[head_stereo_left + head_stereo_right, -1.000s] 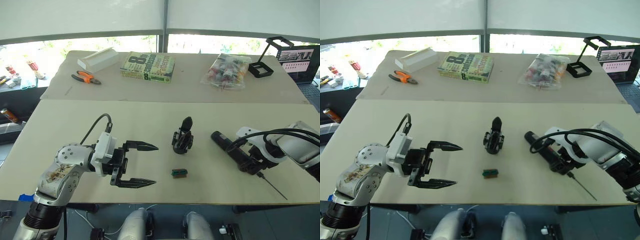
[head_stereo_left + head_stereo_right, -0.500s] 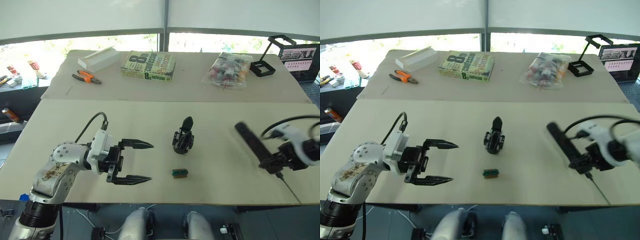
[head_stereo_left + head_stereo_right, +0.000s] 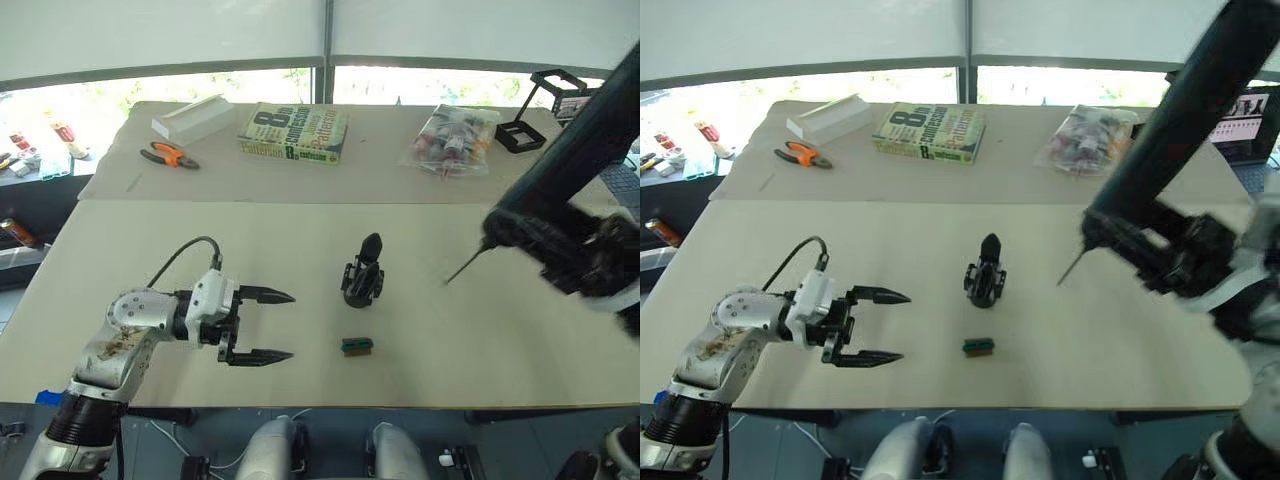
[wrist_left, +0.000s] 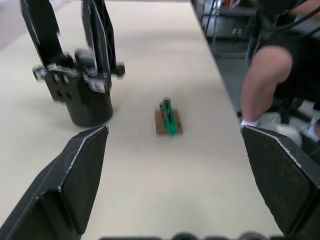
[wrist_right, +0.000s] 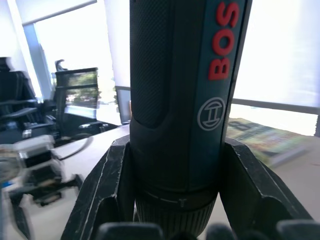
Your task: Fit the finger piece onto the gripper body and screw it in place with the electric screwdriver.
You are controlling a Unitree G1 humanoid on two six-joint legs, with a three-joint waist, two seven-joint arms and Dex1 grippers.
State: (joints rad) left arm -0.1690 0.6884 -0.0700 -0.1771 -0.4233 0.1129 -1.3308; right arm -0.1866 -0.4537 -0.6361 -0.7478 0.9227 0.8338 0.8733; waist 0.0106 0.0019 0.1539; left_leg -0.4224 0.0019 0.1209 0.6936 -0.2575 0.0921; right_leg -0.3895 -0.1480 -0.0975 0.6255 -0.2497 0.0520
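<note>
The right gripper point(image 5: 172, 210) is clamping the screwdriver point(image 3: 560, 150) aloft, its bit pointing down-left toward the gripper body point(image 3: 364, 277) standing mid-counter point(image 3: 300, 230). The left gripper point(image 3: 262, 325) is hovering spread and empty, left of the body. I'd judge the bit should come down slowly and squarely, with the left gripper steadying the body first.

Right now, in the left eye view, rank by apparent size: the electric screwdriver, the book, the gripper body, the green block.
1. electric screwdriver, though it is lifted near the camera, which enlarges it
2. book
3. gripper body
4. green block
</note>
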